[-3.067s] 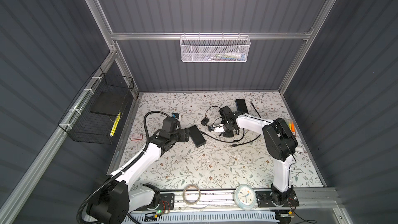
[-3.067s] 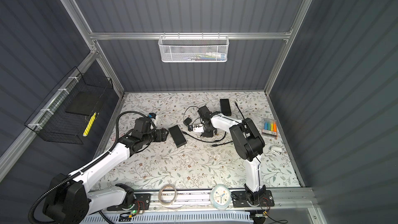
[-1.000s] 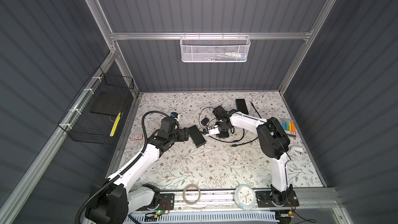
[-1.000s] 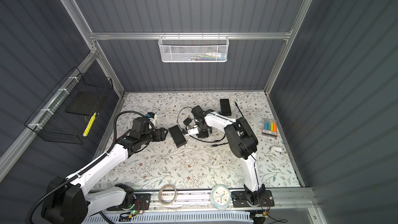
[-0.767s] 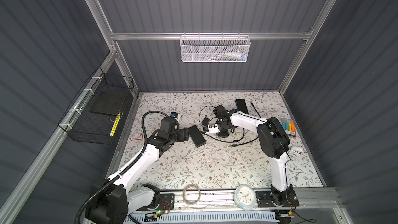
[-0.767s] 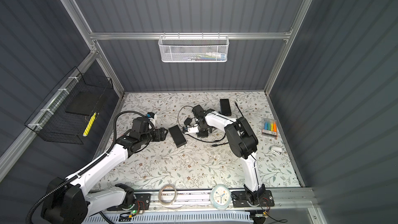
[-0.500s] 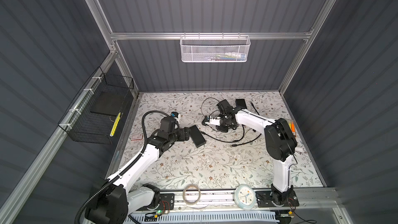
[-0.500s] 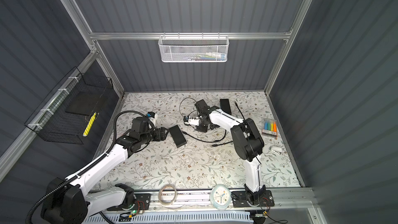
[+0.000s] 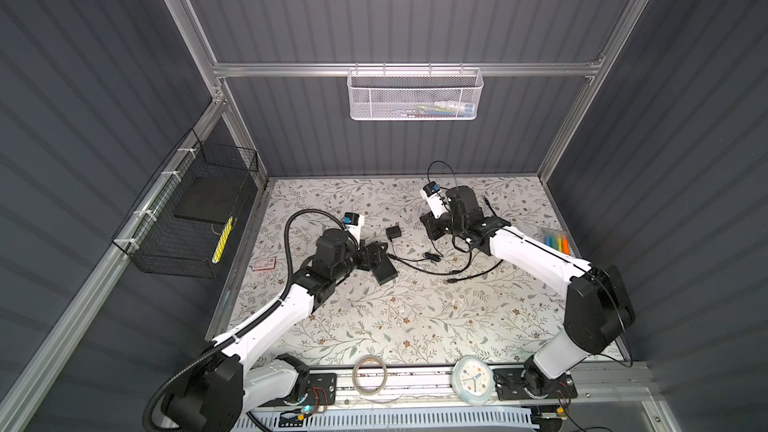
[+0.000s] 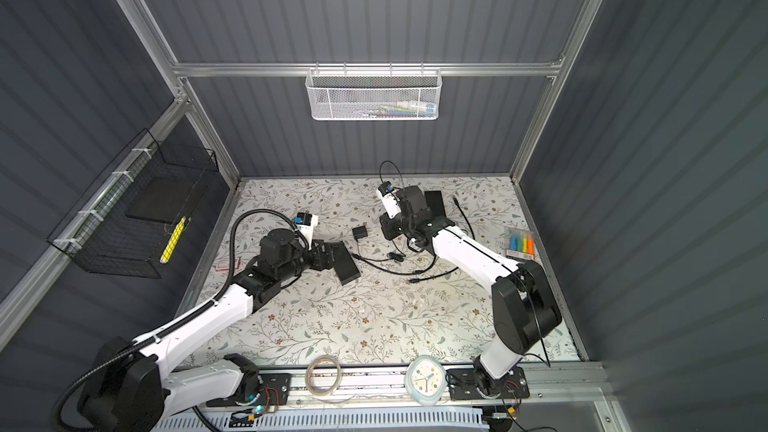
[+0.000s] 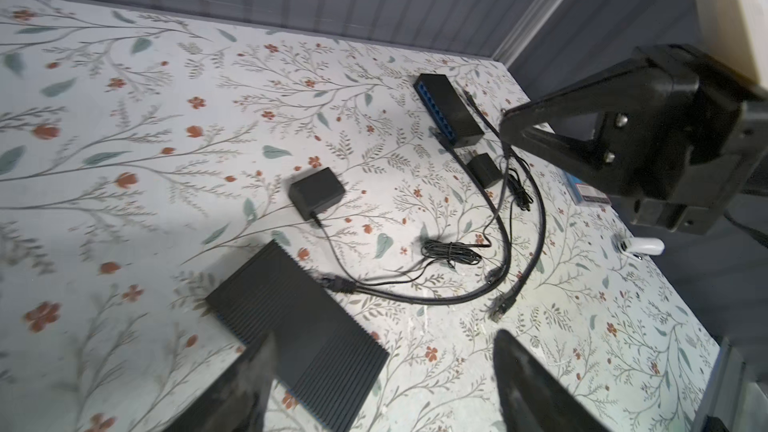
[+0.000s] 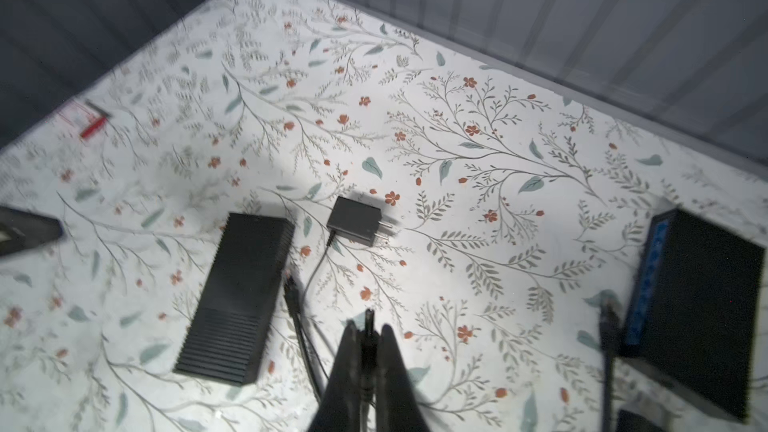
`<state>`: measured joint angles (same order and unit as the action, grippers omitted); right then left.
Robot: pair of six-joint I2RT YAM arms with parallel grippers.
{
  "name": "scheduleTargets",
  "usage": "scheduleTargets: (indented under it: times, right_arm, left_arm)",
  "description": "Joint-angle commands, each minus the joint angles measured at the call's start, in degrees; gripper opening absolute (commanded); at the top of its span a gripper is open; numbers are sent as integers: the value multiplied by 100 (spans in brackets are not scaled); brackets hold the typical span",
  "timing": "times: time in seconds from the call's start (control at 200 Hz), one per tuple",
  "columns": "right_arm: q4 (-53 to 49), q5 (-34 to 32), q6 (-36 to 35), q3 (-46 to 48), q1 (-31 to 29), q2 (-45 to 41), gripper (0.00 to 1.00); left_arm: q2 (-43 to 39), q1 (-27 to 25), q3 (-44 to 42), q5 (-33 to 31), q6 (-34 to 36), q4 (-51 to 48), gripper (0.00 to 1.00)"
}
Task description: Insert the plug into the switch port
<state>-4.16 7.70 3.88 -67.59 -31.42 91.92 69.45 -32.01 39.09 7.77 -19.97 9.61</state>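
The switch (image 9: 381, 271) (image 10: 345, 266) is a black ribbed box lying flat on the floral mat, also seen in the wrist views (image 11: 299, 326) (image 12: 239, 297). A thick black cable ends loose at its side. My left gripper (image 9: 373, 256) (image 11: 384, 371) hovers open over its near end, with one finger (image 11: 253, 384) above the casing. My right gripper (image 9: 432, 228) (image 12: 368, 332) is raised to the right of the black power adapter (image 9: 392, 231) (image 12: 354, 220). It is shut on the plug (image 12: 368, 318), a thin barrel tip that pokes out between the fingers.
A second black box with blue ports (image 11: 449, 116) (image 12: 698, 309) lies at the back under the right arm. Loose black cables (image 9: 440, 270) with a free connector (image 11: 498, 308) lie between the arms. Highlighters (image 9: 555, 238) lie at the right edge and a red-and-white card (image 9: 264, 263) at the left.
My right gripper has risen and drawn back toward the rear wall, carrying the plug and its thin cable. The left arm has risen and shifted a little.
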Motion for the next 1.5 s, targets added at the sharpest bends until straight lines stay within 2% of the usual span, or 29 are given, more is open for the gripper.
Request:
scheduleTargets:
  times: [0.0,0.245,0.51,0.62,0.946,1.101,1.201,1.266,1.296,1.356,1.491]
  right_arm:
    - [1054,-19,1454,327,8,-351,0]
    - [1253,81,2311,613,10,-693,0]
    - [1316,322,2774,777,-46,-691,0]
    - [1447,405,2928,876,-50,-728,0]
    - [1439,616,3014,1052,-53,-944,0]
    - [1208,377,2888,1089,-45,-1045,0]
    - [1066,219,2811,1082,-44,-1080,0]
    - [1037,170,2785,1074,-46,-1084,0]
    - [991,135,2768,1061,-48,-1095,0]
    - [928,64,2729,1048,-46,-1105,0]
    - [782,77,2520,1067,-48,-1125,19]
  left_arm:
    - [543,-352,121,104,-17,1087,81]
    - [1502,-983,451,275,-162,2107,81]
    - [1922,-1035,702,407,-146,2541,80]
    - [2117,-1030,802,391,-58,2614,75]
    - [2643,-1030,1140,575,43,2855,45]
    - [2727,-1024,1259,917,13,2906,23]
    - [2667,-1030,1252,924,58,2805,19]
    - [2620,-1022,1224,907,89,2751,9]
    - [2601,-1022,1223,886,89,2720,0]
    - [2565,-1027,1198,869,89,2698,0]
    - [2522,-1026,1217,887,120,2624,0]
